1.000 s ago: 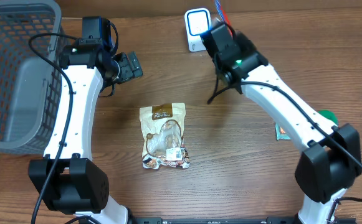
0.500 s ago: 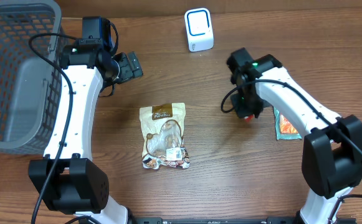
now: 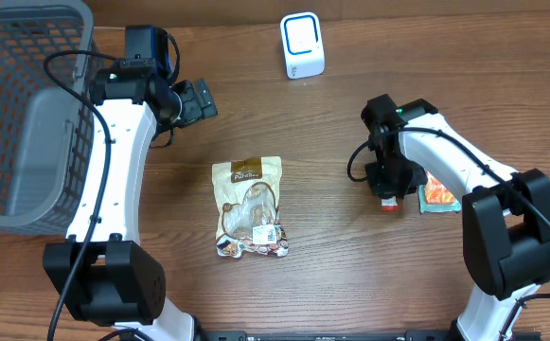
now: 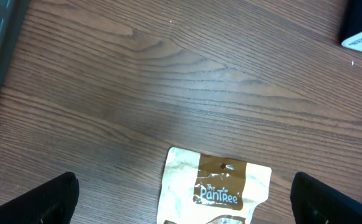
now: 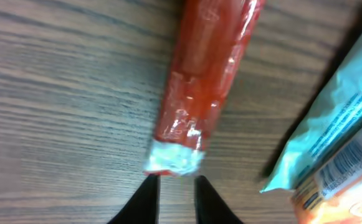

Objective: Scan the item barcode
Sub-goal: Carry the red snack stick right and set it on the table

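Right wrist: fingers (image 5: 148, 200) ajar beside packet (image 5: 202, 81)

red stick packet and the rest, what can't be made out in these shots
- Red stick packet: right wrist view blurred, print unreadable, top cut off by the frame; overhead, the right gripper hides most of it.
- Orange packet: overhead, partly under the right arm; its barcode too blurred in the right wrist view.
- Pantree pouch: left wrist view cuts off its lower part.

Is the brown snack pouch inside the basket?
No, the pouch lies flat on the table, off to the right of the basket.
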Motion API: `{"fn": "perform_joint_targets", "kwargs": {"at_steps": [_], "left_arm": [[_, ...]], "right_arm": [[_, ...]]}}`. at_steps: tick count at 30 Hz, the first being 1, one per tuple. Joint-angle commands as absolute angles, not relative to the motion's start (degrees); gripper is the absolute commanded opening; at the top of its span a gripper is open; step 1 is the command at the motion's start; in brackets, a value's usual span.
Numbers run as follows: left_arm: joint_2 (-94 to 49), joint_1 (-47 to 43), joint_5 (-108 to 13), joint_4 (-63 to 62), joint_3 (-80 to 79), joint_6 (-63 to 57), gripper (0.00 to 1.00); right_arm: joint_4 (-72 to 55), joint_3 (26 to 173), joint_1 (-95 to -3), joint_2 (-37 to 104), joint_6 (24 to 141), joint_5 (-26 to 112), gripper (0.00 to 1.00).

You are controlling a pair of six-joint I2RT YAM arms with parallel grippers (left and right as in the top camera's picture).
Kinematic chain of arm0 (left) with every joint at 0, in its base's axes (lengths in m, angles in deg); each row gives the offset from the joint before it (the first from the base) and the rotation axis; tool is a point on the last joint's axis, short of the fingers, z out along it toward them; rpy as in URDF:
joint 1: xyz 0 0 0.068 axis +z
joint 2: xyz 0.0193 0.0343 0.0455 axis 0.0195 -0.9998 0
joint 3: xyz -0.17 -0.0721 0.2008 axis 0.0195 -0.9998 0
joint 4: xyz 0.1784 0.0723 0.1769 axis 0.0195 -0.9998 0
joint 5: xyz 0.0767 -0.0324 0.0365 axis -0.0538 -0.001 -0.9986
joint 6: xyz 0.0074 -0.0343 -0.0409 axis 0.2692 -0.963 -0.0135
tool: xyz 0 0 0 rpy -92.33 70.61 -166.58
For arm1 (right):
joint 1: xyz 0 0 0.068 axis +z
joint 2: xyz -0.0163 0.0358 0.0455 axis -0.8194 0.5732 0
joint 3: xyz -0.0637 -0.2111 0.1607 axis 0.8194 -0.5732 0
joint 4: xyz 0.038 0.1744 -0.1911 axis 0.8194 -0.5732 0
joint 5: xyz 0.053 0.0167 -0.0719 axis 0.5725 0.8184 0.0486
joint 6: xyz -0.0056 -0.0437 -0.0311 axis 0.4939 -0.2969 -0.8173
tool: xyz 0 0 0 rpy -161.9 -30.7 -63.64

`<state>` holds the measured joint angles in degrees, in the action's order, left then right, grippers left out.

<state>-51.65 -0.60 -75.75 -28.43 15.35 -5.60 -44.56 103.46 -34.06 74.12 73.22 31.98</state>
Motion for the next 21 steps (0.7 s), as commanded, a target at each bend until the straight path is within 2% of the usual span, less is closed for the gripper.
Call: {"fn": "perform_joint_targets", "kwargs": {"at_steps": [1, 3, 6, 9, 16, 21], "left_arm": [[-50.5, -0.4, -76.1, -28.5, 16.2, -4.4, 1.0], [-50.5, -0.4, -76.1, -28.5, 16.2, -4.4, 1.0], [-50.5, -0.4, -76.1, -28.5, 16.2, -4.4, 1.0], [-50.5, -0.4, -76.1, -28.5, 16.2, -4.4, 1.0], [-50.5, -0.4, -76.1, -28.5, 16.2, -4.4, 1.0], [-50.5, -0.4, -76.1, -28.5, 16.2, -4.4, 1.0]], "right_arm": [[-44.5, 103.3, -34.5, 73.7, 73.3, 31.5, 0.34], [-44.7, 103.8, -34.5, 73.7, 74.1, 30.4, 0.42], [-45.5, 105.7, -34.5, 73.7, 76.3, 30.1, 0.45], [-44.9, 108.3, -34.4, 73.7, 79.3, 34.6, 0.45], [-33.5, 108.9, -32.5, 73.7, 79.5, 61.2, 0.45], [-22.8, 107.7, -27.5, 73.7, 85.4, 62.8, 0.45]]}}
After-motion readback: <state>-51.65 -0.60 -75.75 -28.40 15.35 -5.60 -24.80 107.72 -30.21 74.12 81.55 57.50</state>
